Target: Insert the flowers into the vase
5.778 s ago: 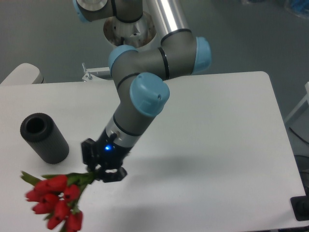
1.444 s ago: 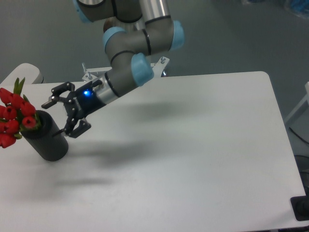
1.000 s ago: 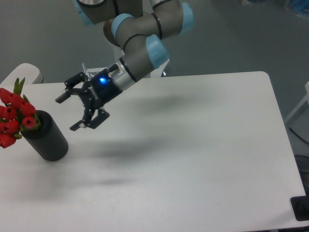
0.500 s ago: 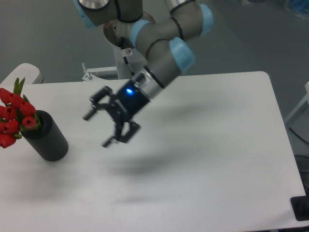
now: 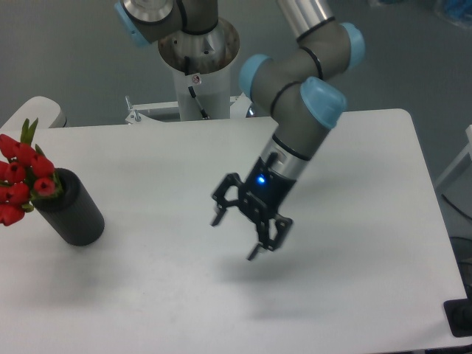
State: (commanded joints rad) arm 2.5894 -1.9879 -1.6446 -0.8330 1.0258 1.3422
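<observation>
The flowers (image 5: 21,179), a bunch of red tulip buds with green leaves, stick out of the top of the black vase (image 5: 70,209) at the table's left edge. The vase leans, its top toward the left. My gripper (image 5: 234,236) is open and empty above the middle of the white table (image 5: 369,221), well to the right of the vase. A blue light shows on its wrist.
The arm's base column (image 5: 198,66) stands behind the table's far edge. A small metal bracket (image 5: 136,112) sits at the far edge on the left. A dark object (image 5: 459,317) lies off the table's front right corner.
The open gripper has moved away from the vase, rightward and toward the front, to the middle of the table. The flowers and the vase have stayed in place.
</observation>
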